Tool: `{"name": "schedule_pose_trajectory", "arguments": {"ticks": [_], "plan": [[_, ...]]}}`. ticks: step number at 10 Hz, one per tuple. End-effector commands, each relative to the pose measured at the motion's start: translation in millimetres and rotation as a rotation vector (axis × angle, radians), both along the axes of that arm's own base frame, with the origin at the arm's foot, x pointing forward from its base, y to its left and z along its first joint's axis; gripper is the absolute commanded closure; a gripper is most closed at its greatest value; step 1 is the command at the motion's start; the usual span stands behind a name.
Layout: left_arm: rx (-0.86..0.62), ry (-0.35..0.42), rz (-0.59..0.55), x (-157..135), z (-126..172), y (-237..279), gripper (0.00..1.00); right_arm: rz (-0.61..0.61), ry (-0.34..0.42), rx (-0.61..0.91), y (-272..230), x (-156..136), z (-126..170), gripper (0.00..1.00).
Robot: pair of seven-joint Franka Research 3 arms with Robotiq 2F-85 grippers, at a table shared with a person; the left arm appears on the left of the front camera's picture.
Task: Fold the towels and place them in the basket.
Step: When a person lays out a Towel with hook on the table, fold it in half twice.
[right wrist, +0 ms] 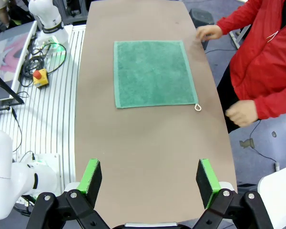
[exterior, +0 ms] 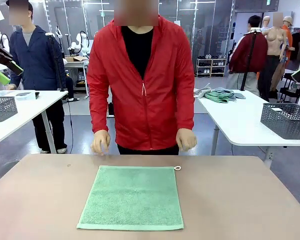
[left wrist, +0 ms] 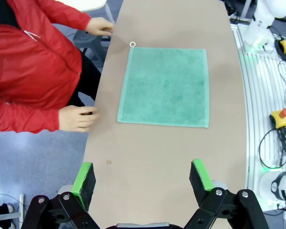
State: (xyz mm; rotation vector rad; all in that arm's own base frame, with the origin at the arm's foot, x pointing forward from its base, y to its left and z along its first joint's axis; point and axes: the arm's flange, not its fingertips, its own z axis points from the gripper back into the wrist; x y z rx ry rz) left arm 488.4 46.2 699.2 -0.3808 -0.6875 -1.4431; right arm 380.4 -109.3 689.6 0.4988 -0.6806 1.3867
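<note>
One mint green towel (exterior: 132,197) lies flat and unfolded on the brown table (exterior: 240,200), with a small white loop (exterior: 177,168) at its far right corner. My left gripper (left wrist: 142,171) hangs open high over the table, well short of the towel (left wrist: 167,86), nothing between its green pads. My right gripper (right wrist: 148,167) is likewise open and empty, a good way from the towel (right wrist: 152,71). The basket is out of view.
A person in a red jacket (exterior: 142,85) stands at the far edge, one hand (exterior: 101,141) and the other hand (exterior: 186,139) at the table's rim beside the towel. Dark mesh bins (exterior: 287,120) sit on neighbouring white tables. Bare tabletop surrounds the towel.
</note>
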Motion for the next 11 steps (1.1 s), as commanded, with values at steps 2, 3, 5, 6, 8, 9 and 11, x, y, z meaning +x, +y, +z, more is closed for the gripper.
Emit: {"name": "schedule_pose_trajectory", "arguments": {"ticks": [2,3,5,6,8,9,11], "plan": [[-0.004,-0.005,0.0,-0.9,2.0,-1.2,0.0,0.002,-0.002,0.004,1.8,0.3,0.6,0.0],[-0.004,-0.005,0.0,-0.9,2.0,-1.2,0.0,0.002,-0.002,0.004,1.8,0.3,0.6,0.0],[-0.004,-0.005,0.0,-0.9,2.0,-1.2,0.0,0.002,-0.002,0.004,1.8,0.3,0.6,0.0],[-0.004,-0.005,0.0,-0.9,2.0,-1.2,0.0,0.002,-0.002,0.004,1.8,0.3,0.6,0.0],[0.0,0.0,0.0,0.0,0.0,0.0,0.0,0.0,0.0,0.0,0.0,0.0,0.0,0.0],[0.063,-0.012,-0.032,-9.2,5.6,-32.7,0.0,0.016,0.015,-0.052,27.3,0.4,5.0,0.0],[0.213,-0.015,-0.085,-29.4,5.6,-119.0,0.0,0.044,0.05,-0.162,108.0,-2.7,11.2,0.0]]}}
